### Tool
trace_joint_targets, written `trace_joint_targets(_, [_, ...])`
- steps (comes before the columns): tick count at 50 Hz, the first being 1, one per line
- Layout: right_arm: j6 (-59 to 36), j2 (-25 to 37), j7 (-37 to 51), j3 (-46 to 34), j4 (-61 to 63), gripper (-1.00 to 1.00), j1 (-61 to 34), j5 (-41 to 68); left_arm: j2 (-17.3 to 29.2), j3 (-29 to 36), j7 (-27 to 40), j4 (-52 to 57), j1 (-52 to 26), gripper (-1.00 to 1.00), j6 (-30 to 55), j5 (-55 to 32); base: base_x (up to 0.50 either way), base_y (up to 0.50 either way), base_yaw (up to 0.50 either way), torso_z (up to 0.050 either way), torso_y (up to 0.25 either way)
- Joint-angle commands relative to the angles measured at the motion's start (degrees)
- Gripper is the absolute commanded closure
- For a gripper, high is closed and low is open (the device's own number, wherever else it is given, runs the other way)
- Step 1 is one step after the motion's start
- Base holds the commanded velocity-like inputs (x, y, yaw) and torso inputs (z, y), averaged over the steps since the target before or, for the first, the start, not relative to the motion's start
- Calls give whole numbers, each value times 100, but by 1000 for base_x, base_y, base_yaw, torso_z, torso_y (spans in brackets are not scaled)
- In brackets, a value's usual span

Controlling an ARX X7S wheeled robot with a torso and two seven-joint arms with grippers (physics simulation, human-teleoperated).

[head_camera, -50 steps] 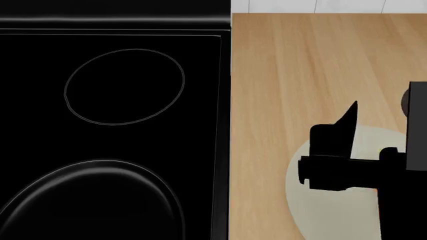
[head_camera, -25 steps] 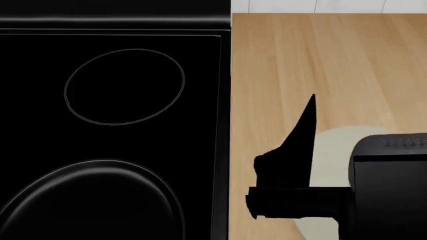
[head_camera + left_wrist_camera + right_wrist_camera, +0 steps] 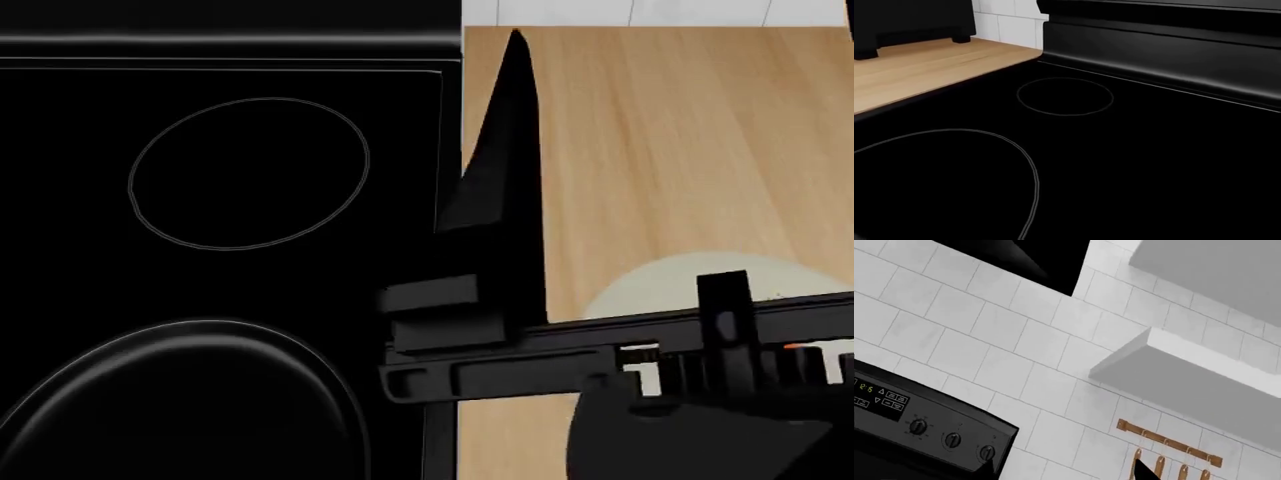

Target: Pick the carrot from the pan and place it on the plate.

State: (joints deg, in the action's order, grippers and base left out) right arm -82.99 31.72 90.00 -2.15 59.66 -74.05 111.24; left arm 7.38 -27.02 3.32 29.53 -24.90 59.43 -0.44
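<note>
**Right arm raised over the stove's edge, carrot just in sight on the plate**

At the near left of the head view, the pan [image 3: 187, 400] sits on the black stovetop [image 3: 80, 200], only its glossy far rim catching light; its inside reads as plain black and no carrot can be made out in it. Farther back on the stovetop is a thin burner ring [image 3: 248, 172].

Right of the stove lies the wooden counter [image 3: 667, 150]. Across the seam between stove and counter stands the right gripper [image 3: 501, 190], one long black finger [image 3: 514, 120] pointing to the far side. How far it is parted, and whether it has hold of anything, cannot be told from here. Its wrist camera looks at white wall tiles [image 3: 1021, 340], the stove's control knobs [image 3: 952, 440] and a shelf [image 3: 1187, 370].

At the near right, the plate [image 3: 667, 285] shows partly behind the arm.

The left gripper itself is not seen; its camera shows stovetop and burner rings.
</note>
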Motion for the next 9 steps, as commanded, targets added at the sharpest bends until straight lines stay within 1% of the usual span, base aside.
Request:
trace_joint_targets(1, [-700, -479, -1, 937, 34, -100, -782, 633, -61, -130, -92, -157, 22, -100, -109, 35, 0, 0, 0, 0, 0])
trace_joint_targets(3, [-700, -469, -1, 1059, 34, -100, -833, 767, -58, -146, -87, -153, 39, -100, -108, 24, 0, 0, 0, 0, 0])
trace_joint_targets(5, [-700, -560, -1, 844, 34, -100, -846, 612, -59, -158, -82, -134, 54, -100, -98, 13, 0, 0, 0, 0, 0])
trace_joint_targets(9, [-700, -578, -1, 1008, 34, -100, -741, 769, -71, -158, -73, -177, 73, -100, -140, -15, 0, 0, 0, 0, 0])
